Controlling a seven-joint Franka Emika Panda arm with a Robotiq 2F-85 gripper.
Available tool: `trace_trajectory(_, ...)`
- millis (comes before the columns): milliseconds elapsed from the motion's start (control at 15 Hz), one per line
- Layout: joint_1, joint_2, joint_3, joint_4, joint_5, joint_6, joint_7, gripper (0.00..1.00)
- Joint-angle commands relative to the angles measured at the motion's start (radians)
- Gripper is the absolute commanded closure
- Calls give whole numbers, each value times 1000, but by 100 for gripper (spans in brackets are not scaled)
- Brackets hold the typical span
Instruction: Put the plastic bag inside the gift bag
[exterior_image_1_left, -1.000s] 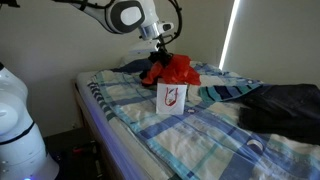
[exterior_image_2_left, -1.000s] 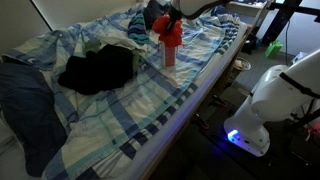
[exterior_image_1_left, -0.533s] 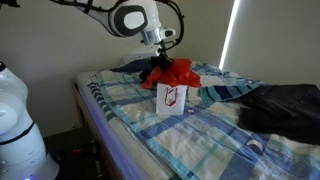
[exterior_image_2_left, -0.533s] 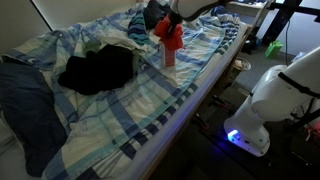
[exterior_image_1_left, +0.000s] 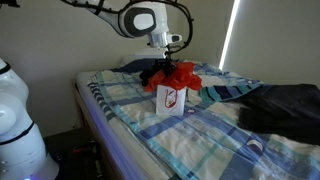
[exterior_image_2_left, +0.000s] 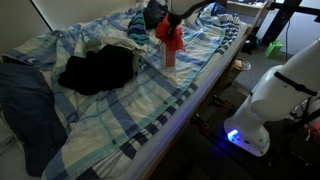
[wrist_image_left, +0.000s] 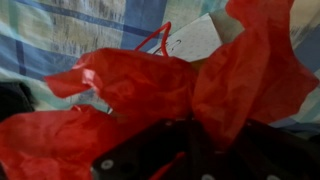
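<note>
A red plastic bag (exterior_image_1_left: 180, 74) hangs bunched from my gripper (exterior_image_1_left: 166, 62), right above and behind the white gift bag (exterior_image_1_left: 171, 98) with a red mark that stands upright on the bed. In an exterior view the red bag (exterior_image_2_left: 168, 31) sits over the gift bag (exterior_image_2_left: 168, 54). In the wrist view the red plastic (wrist_image_left: 150, 90) fills the frame, my dark fingers (wrist_image_left: 190, 150) are closed into it, and the white gift bag (wrist_image_left: 196, 38) with a red handle lies below.
The bed has a blue plaid sheet (exterior_image_1_left: 200, 130) with its edge near the front. Dark clothes (exterior_image_2_left: 98, 68) lie heaped on the bed, also seen at the right (exterior_image_1_left: 285, 105). A white robot base (exterior_image_2_left: 270, 100) stands beside the bed.
My gripper and the red bag have shifted a little down, over the gift bag. The gift bag has not moved.
</note>
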Motion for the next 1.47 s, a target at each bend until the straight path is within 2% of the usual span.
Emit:
trace_trajectory(0, -27, 56, 16, 41, 9, -44, -37, 99)
trace_trajectory(333, -35, 99, 29, 59, 4, -69, -31, 99)
trace_trajectory(1400, -70, 240, 65, 200, -69, -258, 29, 99)
